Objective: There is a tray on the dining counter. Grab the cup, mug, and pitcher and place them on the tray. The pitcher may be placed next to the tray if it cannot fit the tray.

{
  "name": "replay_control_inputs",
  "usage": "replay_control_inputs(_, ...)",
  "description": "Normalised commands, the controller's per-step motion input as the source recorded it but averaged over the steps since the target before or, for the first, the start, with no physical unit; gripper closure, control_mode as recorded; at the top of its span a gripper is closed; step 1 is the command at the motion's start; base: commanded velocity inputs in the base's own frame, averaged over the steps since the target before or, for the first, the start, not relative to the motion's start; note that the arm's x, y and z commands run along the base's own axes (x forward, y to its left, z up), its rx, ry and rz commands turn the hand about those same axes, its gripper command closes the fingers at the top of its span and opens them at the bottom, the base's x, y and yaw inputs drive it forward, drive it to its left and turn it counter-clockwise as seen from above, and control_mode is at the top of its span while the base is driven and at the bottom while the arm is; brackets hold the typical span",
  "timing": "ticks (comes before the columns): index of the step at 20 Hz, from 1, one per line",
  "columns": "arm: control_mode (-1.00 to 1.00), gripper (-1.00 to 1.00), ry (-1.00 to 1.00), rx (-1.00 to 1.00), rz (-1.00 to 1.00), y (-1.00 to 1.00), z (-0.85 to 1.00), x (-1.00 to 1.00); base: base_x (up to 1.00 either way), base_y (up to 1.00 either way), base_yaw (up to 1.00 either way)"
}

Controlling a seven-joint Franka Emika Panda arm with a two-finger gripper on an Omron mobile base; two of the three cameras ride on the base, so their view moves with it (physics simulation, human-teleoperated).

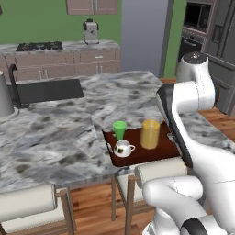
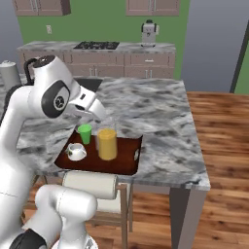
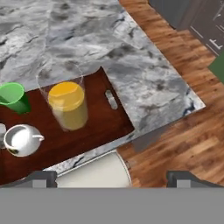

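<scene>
The dark reddish-brown tray (image 1: pixel 137 153) (image 2: pixel 124 158) (image 3: pixel 103 127) lies at the near edge of the marbled dining counter (image 1: pixel 55 133) (image 2: pixel 155 107) (image 3: pixel 87 39). On it stand the green cup (image 1: pixel 120 129) (image 2: pixel 85 133) (image 3: pixel 13 97), the white mug (image 1: pixel 123 148) (image 2: pixel 76 151) (image 3: pixel 21 140) and the yellow-orange pitcher (image 1: pixel 150 134) (image 2: pixel 107 143) (image 3: pixel 68 107), all upright and apart. My gripper (image 3: pixel 114 178) hovers above the tray's right end and the counter's edge. It is open, its fingers wide apart and holding nothing.
Padded stools (image 1: pixel 160 170) (image 2: pixel 90 185) (image 3: pixel 94 170) stand against the counter's near edge, another at the left (image 1: pixel 27 202). A dark sink (image 1: pixel 46 90) with a black faucet (image 1: pixel 13 85) lies far left. Wooden floor (image 2: pixel 219 160) runs to the right.
</scene>
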Motion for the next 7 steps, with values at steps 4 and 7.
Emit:
replay_control_inputs(4, -1.00, -1.00, -0.08, 0.02, 0.09, -0.06, 0.00, -1.00, 0.00, 0.00, 0.00)
replay_control_inputs(7, -1.00, -1.00, -0.04, 0.02, 0.04, -0.10, 0.00, -1.00, 0.00, 0.00, 0.00)
